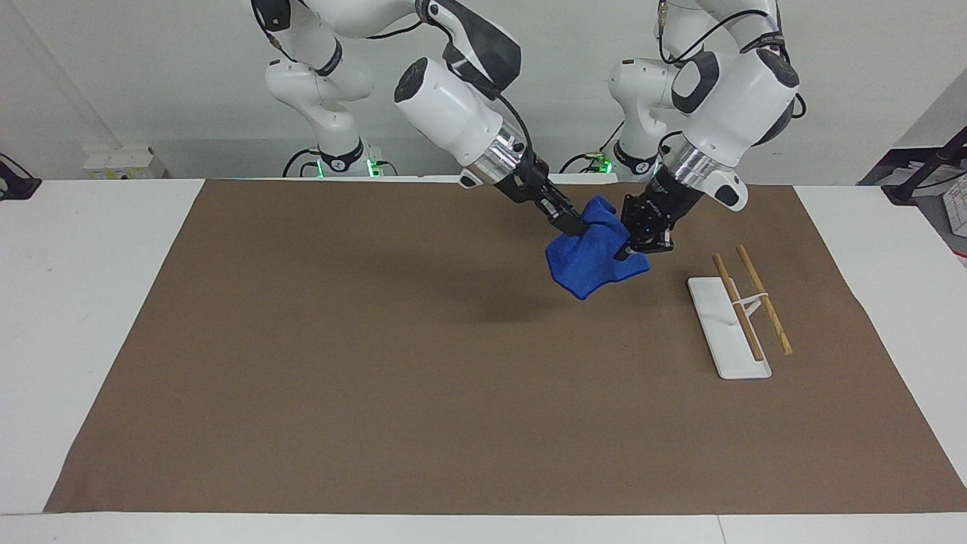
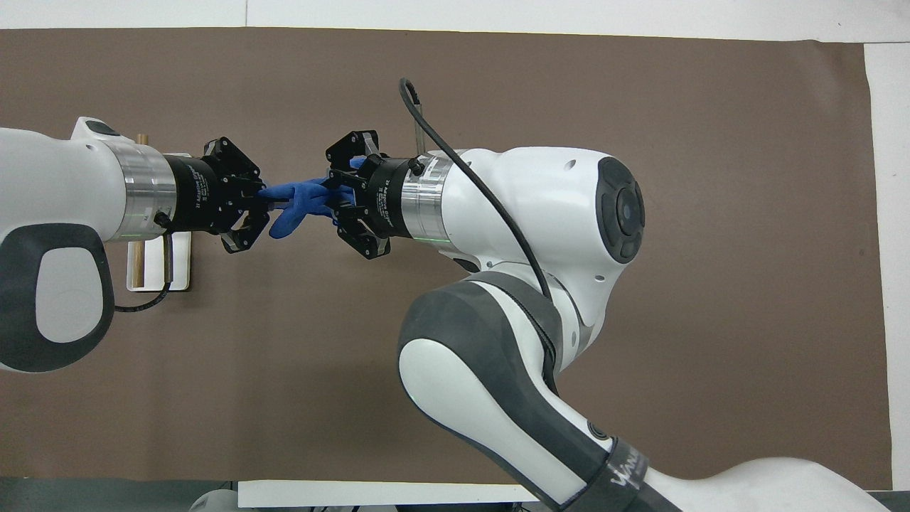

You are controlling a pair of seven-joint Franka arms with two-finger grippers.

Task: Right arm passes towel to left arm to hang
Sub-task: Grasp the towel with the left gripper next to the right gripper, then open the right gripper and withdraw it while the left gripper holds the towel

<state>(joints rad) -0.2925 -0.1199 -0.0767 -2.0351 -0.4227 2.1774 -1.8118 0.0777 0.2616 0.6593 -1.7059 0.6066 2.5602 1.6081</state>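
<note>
The blue towel [image 1: 591,258] hangs in the air between both grippers, above the brown covering; it also shows in the overhead view [image 2: 295,203]. My right gripper [image 1: 576,224] is shut on the towel's edge toward the right arm's end; it shows in the overhead view [image 2: 340,201] too. My left gripper [image 1: 631,247] has closed on the towel's other edge and also shows in the overhead view [image 2: 259,203]. The towel is held between the two.
A white rack base [image 1: 727,329] with two wooden rods [image 1: 763,298] stands on the brown covering [image 1: 378,378] toward the left arm's end, partly hidden under the left arm in the overhead view [image 2: 160,267].
</note>
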